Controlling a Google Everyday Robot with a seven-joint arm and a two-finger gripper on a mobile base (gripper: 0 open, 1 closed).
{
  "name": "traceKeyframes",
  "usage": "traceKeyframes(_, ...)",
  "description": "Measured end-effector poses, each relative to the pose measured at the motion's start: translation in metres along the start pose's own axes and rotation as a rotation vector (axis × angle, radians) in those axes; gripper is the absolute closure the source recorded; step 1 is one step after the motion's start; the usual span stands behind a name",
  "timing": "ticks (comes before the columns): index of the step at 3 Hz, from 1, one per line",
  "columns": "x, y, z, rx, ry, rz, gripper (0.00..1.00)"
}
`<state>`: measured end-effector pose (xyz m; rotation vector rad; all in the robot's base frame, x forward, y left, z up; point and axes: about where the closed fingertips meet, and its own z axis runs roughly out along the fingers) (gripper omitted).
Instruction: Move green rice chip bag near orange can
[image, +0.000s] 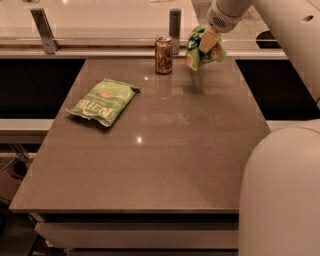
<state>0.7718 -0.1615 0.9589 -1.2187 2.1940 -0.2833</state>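
green rice chip bag (195, 58), half hidden in tool (207, 42)

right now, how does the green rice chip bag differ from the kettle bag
The green rice chip bag is by the opened gripper at the far right of the table, beside the orange can; the Kettle bag lies untouched at the left.
The green rice chip bag looks crumpled and upright; the Kettle bag lies flat.
The green rice chip bag is brighter green; the Kettle bag paler.
Both are green snack bags.
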Motion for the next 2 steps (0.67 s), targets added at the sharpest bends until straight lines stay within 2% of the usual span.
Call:
traceKeyframes(1,0.0,0.0014,0.0029,-0.004,0.002,-0.001,0.0)
traceKeyframes(2,0.0,0.0014,0.0031,-0.004,0.002,-0.001,0.0)
